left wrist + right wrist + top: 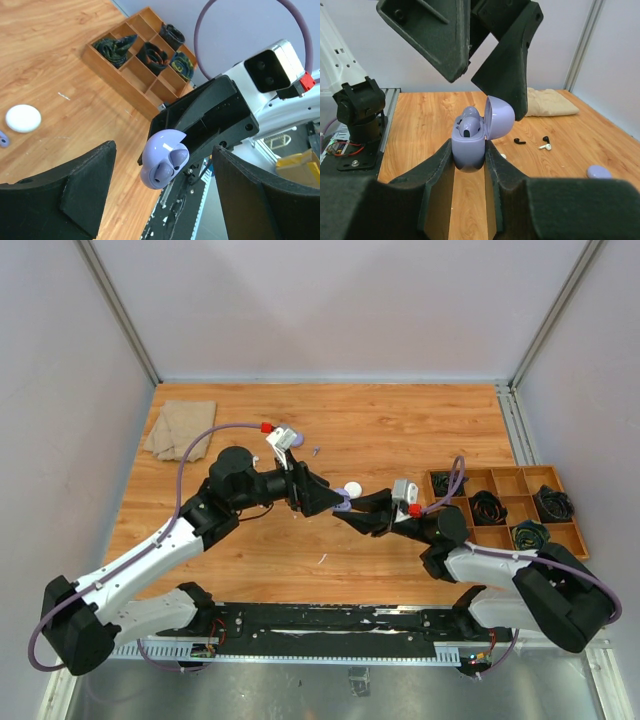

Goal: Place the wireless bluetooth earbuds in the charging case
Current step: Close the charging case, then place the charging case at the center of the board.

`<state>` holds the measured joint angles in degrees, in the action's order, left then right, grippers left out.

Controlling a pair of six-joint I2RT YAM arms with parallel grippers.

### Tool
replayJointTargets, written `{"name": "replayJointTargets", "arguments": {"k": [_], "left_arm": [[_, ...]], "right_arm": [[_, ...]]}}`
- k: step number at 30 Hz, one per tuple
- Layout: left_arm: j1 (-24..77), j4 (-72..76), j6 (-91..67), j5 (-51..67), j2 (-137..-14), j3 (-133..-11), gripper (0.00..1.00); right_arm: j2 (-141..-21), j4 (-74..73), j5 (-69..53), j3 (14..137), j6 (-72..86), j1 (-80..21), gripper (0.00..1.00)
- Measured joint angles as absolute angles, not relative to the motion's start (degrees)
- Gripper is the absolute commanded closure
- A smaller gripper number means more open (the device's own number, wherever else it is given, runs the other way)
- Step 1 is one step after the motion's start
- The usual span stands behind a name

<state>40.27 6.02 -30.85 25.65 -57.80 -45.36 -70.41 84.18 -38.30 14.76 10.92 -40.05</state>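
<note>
Purple charging case [165, 159], lid open, at least one pale purple earbud [468, 123] seated inside. It is pinched between the right gripper [469, 152] fingers, above mid-table and well away from every table edge. Left gripper [334, 498] is just above the case, fingers spread. Beyond the case: two black earbuds [520, 141], one white earbud [546, 147] and a cloth [551, 102]. Near the case: one white round case [352, 489] and one purple round case [599, 171]. Right of the case: wooden tray [505, 472], dark cable bundles [488, 507] in four compartments.

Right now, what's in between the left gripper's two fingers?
The open purple case, held by the right gripper. The left wrist view shows it in that gap.
</note>
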Motion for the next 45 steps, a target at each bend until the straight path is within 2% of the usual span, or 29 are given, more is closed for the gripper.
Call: {"name": "replayJointTargets", "arguments": {"k": [14, 32, 36, 39, 45], "left_arm": [[39.4, 12.3, -34.8, 35.7, -62.3, -45.0, 0.22], [37.9, 16.8, -36.5, 39.1, -62.1, -44.5, 0.24], [36.8, 11.6, -34.2, 35.2, -60.3, -44.7, 0.22], [36.4, 3.6, -30.7, 27.9, -58.7, -46.5, 0.19], [36.1, -11.6, -23.6, 9.8, -56.6, -52.7, 0.12]], "right_arm": [[-72.1, 84.2, -40.5, 15.6, 14.7, -38.4, 0.99], [-74.9, 84.4, -41.2, 15.6, 19.6, -36.9, 1.00], [-73.8, 80.2, -41.2, 15.6, 20.7, -35.0, 0.99], [-70.8, 73.0, -40.3, 15.6, 21.0, -33.7, 1.00], [-61.9, 47.7, -36.2, 19.6, 19.3, -32.8, 0.99]]}}
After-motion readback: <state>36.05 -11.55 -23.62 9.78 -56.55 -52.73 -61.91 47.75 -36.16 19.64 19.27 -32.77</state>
